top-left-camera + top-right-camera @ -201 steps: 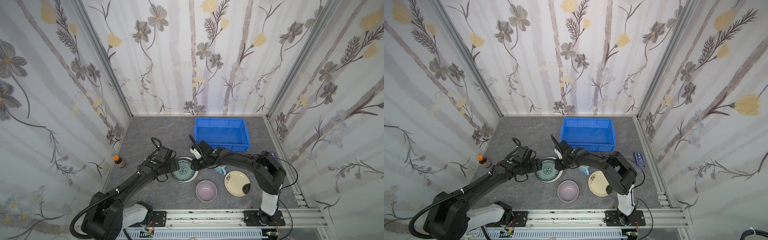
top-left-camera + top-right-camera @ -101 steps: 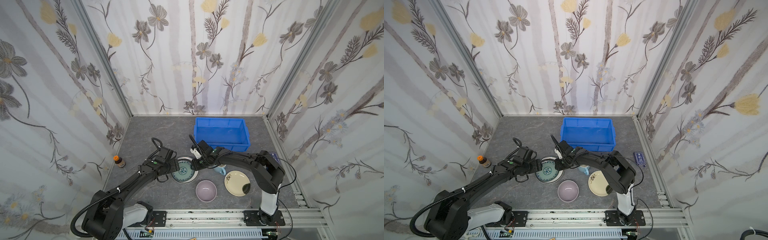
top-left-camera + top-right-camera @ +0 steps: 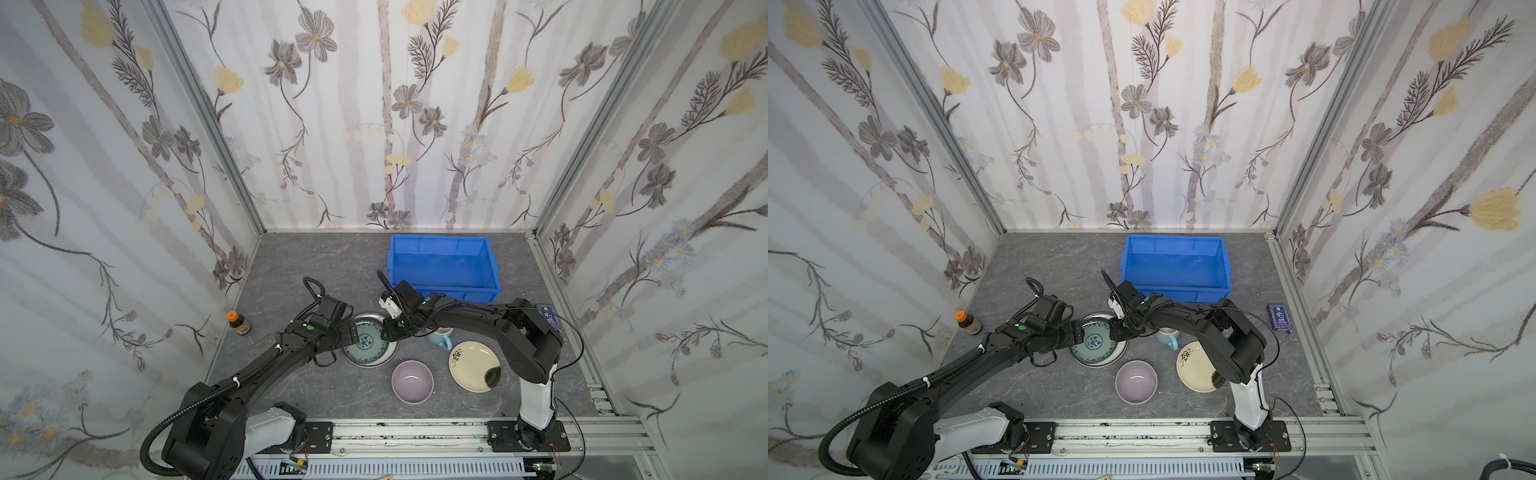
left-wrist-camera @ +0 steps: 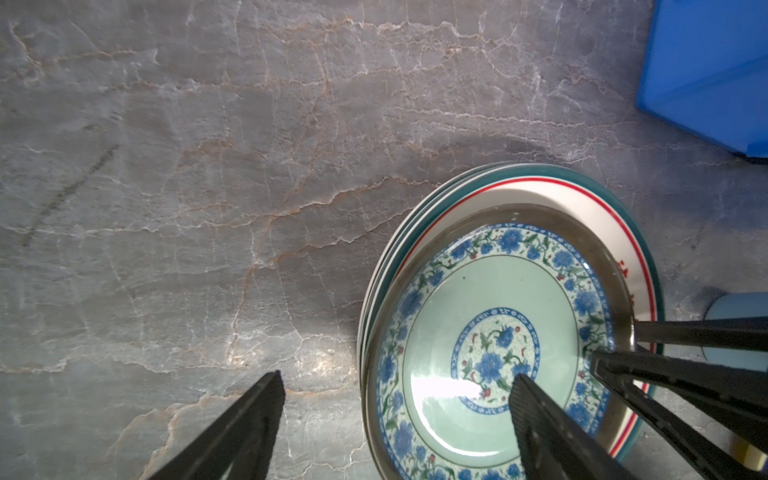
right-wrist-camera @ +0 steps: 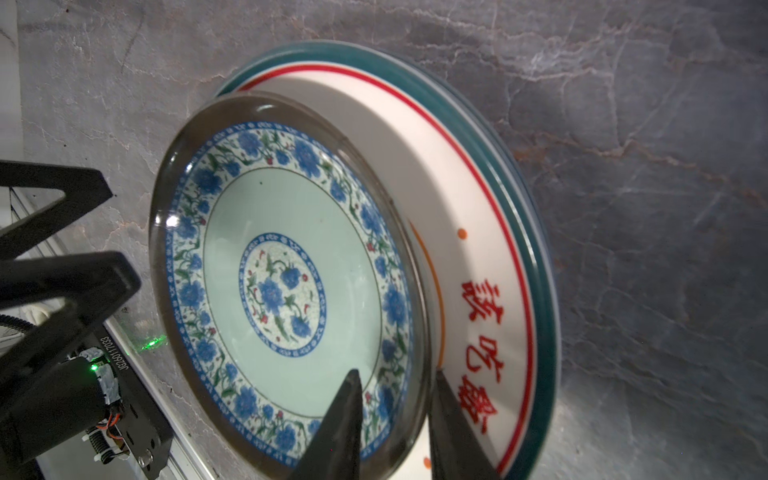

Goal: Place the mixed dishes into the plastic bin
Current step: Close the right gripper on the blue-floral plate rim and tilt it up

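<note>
Plates (image 3: 371,347) lie stacked on the tabletop (image 3: 299,266), blue bin (image 3: 440,266) at their 1 o'clock. Right jaws straddle the top plate's (image 5: 291,270) 2 o'clock rim for lifting, clamped or not I cannot tell; left jaws gape at 9 o'clock, perhaps steadying.

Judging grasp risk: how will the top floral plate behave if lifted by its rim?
Plate looks glossy, probably slippery where the right gripper straddles its rim. Looks ceramic: rigid, may chip if dropped. Edge-held, it may droop.

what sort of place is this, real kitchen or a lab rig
Most likely a robot test cell, not a kitchen: two robot arms bolted to an aluminium rail, wallpapered panels boxing in a small tabletop, dishes beside a blue plastic bin.
</note>
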`<state>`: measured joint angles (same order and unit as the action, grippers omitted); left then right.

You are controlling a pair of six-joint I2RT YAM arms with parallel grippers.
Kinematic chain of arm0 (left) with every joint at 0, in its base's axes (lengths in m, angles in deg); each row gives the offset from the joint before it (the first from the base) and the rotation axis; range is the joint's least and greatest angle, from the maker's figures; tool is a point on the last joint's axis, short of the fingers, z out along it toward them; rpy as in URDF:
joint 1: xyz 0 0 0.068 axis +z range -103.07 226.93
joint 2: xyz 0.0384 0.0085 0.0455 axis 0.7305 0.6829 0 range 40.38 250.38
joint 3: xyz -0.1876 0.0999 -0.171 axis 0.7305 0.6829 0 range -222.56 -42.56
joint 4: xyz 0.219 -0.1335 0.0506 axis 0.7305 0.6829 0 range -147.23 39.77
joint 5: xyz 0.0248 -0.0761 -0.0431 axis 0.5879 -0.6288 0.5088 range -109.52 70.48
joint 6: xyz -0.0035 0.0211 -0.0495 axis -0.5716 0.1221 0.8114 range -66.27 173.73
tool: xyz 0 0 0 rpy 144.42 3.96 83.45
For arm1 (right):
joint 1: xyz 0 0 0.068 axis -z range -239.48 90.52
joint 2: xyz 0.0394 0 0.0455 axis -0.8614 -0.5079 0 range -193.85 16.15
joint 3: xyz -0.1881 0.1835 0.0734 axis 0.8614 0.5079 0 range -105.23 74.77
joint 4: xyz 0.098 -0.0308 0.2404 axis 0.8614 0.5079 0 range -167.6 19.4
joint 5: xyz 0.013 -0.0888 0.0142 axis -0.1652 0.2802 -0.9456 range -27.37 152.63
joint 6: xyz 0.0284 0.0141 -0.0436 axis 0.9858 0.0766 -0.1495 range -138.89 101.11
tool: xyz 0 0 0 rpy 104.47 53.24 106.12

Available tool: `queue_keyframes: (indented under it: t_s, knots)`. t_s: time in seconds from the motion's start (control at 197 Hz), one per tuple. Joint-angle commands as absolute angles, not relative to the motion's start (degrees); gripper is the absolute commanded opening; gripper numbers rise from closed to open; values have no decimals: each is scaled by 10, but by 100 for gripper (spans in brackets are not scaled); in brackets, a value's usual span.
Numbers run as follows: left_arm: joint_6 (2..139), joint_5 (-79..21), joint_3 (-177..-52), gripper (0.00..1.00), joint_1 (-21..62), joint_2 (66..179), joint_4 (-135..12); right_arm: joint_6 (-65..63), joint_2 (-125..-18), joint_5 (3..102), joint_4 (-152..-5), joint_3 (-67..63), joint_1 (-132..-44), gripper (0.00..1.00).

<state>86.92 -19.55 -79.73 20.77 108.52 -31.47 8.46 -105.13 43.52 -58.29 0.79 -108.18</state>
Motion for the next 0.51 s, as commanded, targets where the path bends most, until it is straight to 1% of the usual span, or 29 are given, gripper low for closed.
queue_keyframes:
  t_s: [0.0, 0.244, 0.411, 0.503]
  knots:
    - [872, -186, -797, 88, 207, 1083, -321, 87, -1059, 426, -596, 3, -1079, 24]
    - [871, -183, -800, 89, 207, 1078, -315, 88, -1058, 418, -597, -2, -1074, 20]
    - [870, -172, -808, 90, 207, 1068, -305, 86, -1052, 413, -591, -13, -1074, 14]
    - [868, -167, -816, 91, 207, 1063, -295, 84, -1051, 412, -586, -19, -1074, 13]
